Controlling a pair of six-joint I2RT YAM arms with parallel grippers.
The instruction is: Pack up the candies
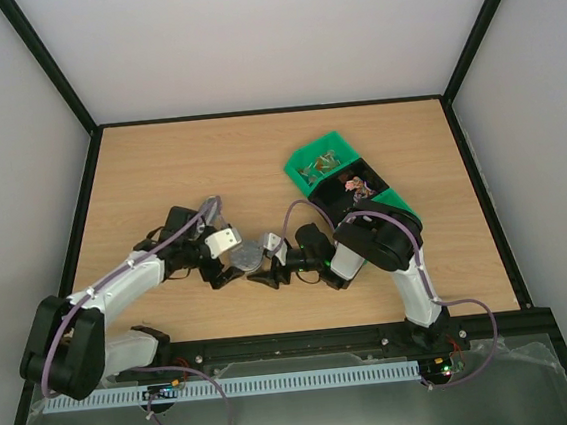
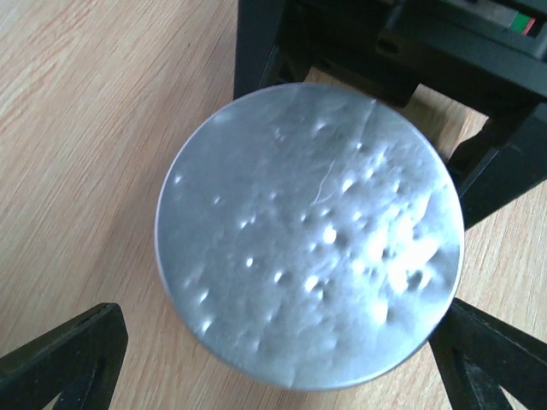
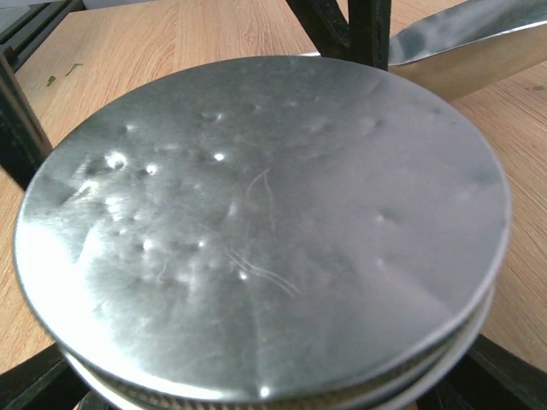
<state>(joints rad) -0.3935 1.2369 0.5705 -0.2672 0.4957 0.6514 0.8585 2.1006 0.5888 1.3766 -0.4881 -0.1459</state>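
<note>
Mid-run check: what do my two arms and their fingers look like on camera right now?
Both the left arm and right arm have light grey links between bulky black joints. A purple cable loops along each. The fingers are plain black wedges. A small green light glows at the right base.

The round lid (image 2: 308,239) was plain silver, dull and dimpled all over, with a few fine scratches. The table (image 1: 179,172) was pale wood with a straight grain. The outer bins (image 1: 320,157) were bright green and the middle one black, and the candies (image 1: 353,183) inside only showed as pinkish specks in the black bin and brownish, greenish and gold ones in the green. The scoop (image 3: 466,38) was shiny silver metal. The arms (image 1: 129,278) were black and light grey, and the walls (image 1: 246,35) were off-white.
</note>
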